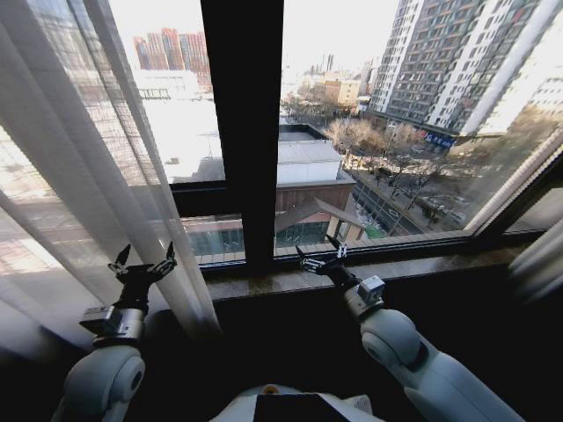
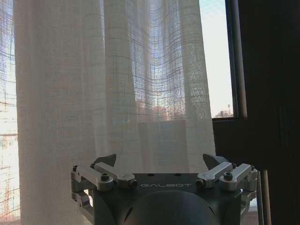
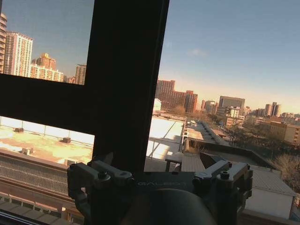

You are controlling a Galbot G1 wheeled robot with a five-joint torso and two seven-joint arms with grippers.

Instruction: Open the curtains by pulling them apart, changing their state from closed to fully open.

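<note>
Outside the big window (image 1: 369, 132) were tall buildings, roofs and a street far below. A thick black frame bar (image 1: 242, 132) ran down the middle of the glass, with a dark stone sill (image 1: 440, 262) along the bottom.

The left curtain (image 1: 79, 193) hung bunched at the left side, sheer and white with long folds. At the far right edge, a bit of the right curtain (image 1: 537, 264) showed, pushed well to the side. Most of the glass was bare, so the job looked nearly done or done. Maybe the left curtain could go a little farther over.

The left gripper (image 1: 141, 261) was held up just beside the left curtain, its claw spread wide and holding nothing. The right gripper (image 1: 318, 255) was near the sill by the black bar, also wide and holding nothing.

No boxes, bowls or other holders were there.
</note>
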